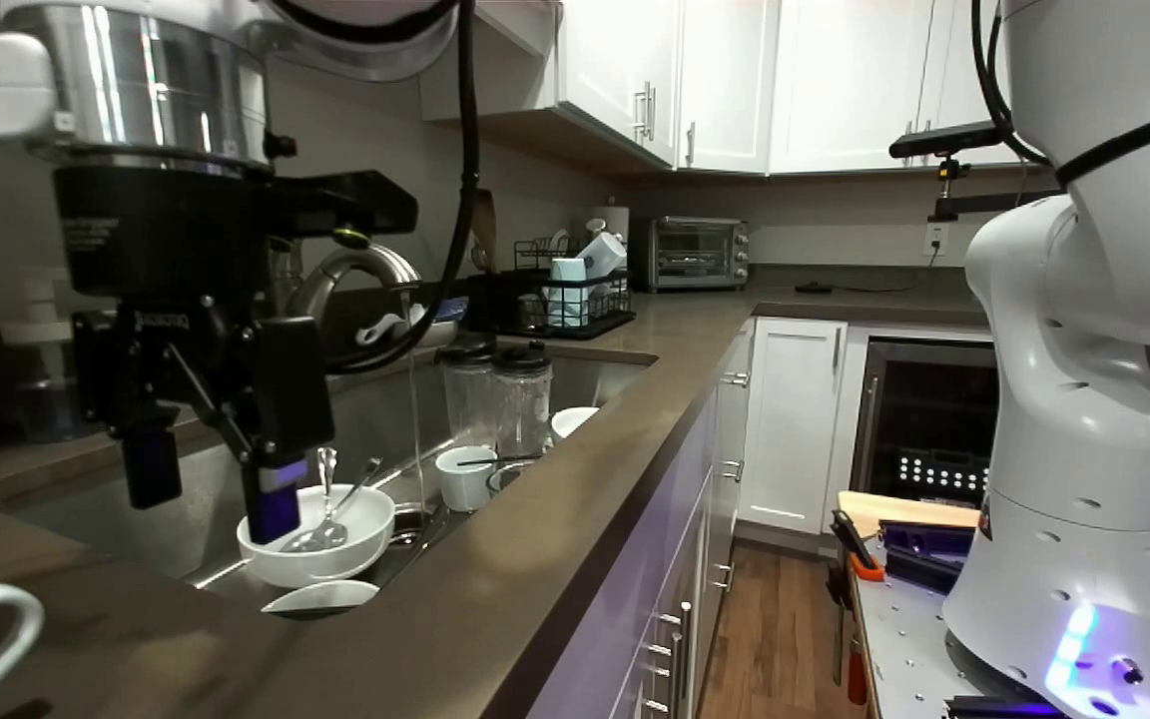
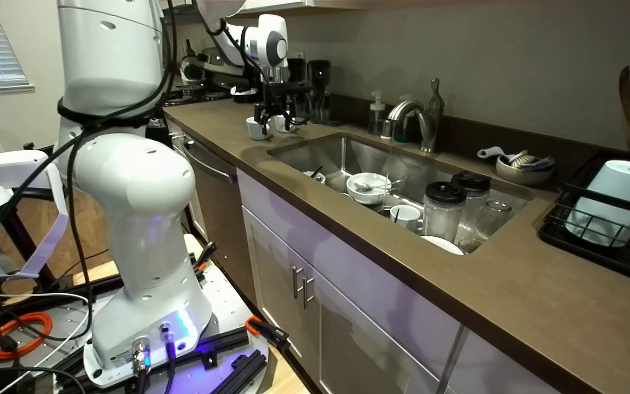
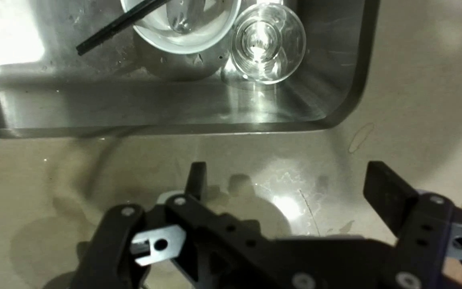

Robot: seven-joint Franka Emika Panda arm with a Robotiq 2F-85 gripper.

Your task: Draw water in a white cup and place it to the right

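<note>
Gripper point(image 3: 289, 180) nearest in the wrist view: spread wide, empty. In an exterior view the white cup point(image 2: 255, 129) is, I judge, one of two (which, unclear) on the counter point(image 2: 222, 120) left of the sink point(image 2: 361, 156), just beyond the gripper.

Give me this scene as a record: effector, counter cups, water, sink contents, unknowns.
effector: gripper open, nothing held, above counter
counter_cups: front white cup, rear white cup, both beside the sink
water: thin stream running from faucet
sink_contents: include white bowl, white mug, two black-lidded jars
unknowns: which cup the task means; whether either holds water
</note>
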